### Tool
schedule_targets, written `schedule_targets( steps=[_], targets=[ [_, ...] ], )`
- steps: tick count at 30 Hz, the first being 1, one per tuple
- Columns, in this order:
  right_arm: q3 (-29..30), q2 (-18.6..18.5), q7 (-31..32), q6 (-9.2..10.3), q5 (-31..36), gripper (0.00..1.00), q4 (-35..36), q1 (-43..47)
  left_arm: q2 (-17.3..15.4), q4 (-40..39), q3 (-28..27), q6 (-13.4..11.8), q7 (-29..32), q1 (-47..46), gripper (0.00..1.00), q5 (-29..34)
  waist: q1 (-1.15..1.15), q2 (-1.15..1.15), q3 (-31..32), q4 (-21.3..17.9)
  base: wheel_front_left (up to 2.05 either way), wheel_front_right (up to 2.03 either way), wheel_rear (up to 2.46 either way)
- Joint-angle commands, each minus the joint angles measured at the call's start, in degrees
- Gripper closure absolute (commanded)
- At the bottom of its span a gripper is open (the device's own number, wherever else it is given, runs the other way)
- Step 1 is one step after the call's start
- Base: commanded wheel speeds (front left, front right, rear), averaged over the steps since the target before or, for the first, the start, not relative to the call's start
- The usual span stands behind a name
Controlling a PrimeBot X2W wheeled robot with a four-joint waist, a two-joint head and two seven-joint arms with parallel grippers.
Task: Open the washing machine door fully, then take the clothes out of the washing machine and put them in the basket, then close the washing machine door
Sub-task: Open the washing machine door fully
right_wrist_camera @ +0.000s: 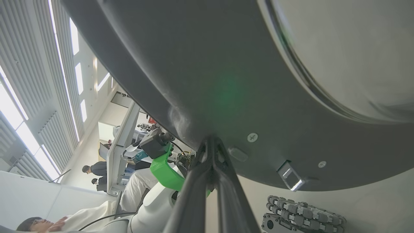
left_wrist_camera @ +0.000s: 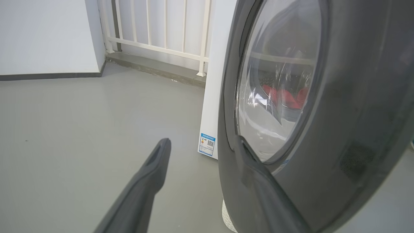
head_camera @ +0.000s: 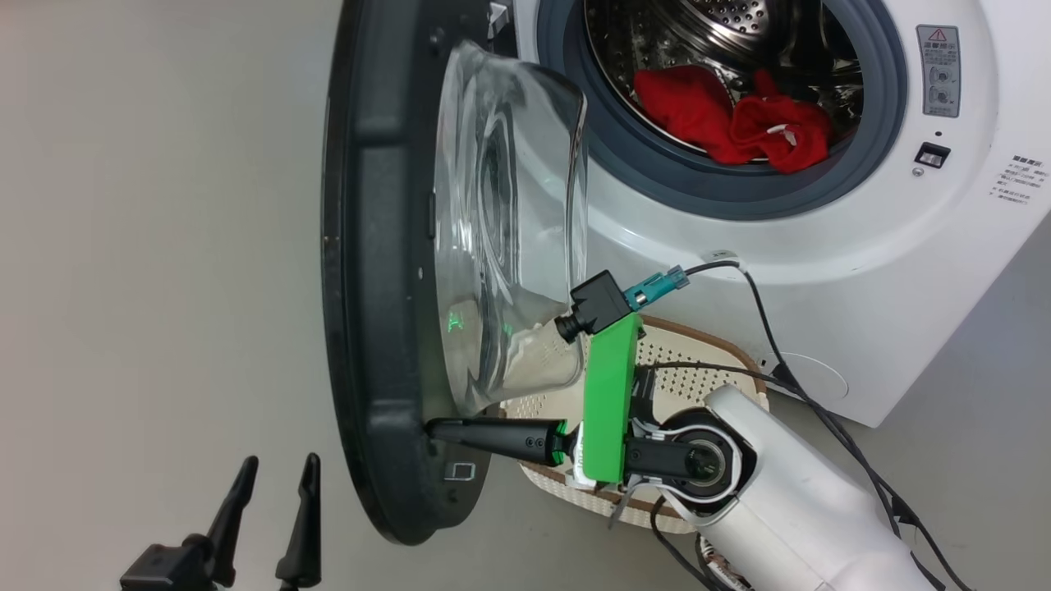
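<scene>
The washing machine (head_camera: pixel 829 279) stands with its door (head_camera: pixel 374 271) swung out, seen nearly edge-on, the glass bowl facing the drum. Red clothes (head_camera: pixel 735 115) lie in the drum's front. My right gripper (head_camera: pixel 435 428) is shut, and its tips touch the inner face of the door's black rim low down; they also meet the rim in the right wrist view (right_wrist_camera: pixel 212 140). My left gripper (head_camera: pixel 279 468) stands open at the lower left, on the door's outer side. Its fingers (left_wrist_camera: pixel 161 152) spread beside the door (left_wrist_camera: pixel 349 97), with the clothes (left_wrist_camera: pixel 284 97) showing through the glass. The basket (head_camera: pixel 714 341) sits under my right forearm.
Black cables (head_camera: pixel 821 402) trail from my right arm across the machine's front. A white railing (left_wrist_camera: pixel 161 29) and a wall stand beyond the grey floor (left_wrist_camera: pixel 64 129). A blue label (left_wrist_camera: pixel 208 144) marks the machine's side. People (right_wrist_camera: pixel 93 170) are in the background.
</scene>
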State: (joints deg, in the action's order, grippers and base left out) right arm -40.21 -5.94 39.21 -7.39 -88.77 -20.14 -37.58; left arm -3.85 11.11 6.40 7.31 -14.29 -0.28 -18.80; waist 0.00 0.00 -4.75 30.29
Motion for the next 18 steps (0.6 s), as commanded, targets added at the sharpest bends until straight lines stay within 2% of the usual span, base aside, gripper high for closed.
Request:
schedule_targets(
  steps=[1, 18],
  targets=[
    [-0.85, 2.22, -0.73, -0.10, -0.36, 1.00, 1.49, -1.06, -0.67, -1.52, -2.34, 0.18, -0.71, -0.88, 0.00, 0.55, 0.00, 0.00, -0.21, 0.15, 0.00, 0.00, 0.00],
    [-4.25, 2.95, -3.42, -0.10, -0.66, 1.00, 0.42, -4.09, -0.24, -2.69, -4.23, 0.18, -0.71, -0.87, 0.00, 0.44, 0.00, 0.00, -1.67, 0.76, 0.00, 0.00, 0.00]
  ],
)
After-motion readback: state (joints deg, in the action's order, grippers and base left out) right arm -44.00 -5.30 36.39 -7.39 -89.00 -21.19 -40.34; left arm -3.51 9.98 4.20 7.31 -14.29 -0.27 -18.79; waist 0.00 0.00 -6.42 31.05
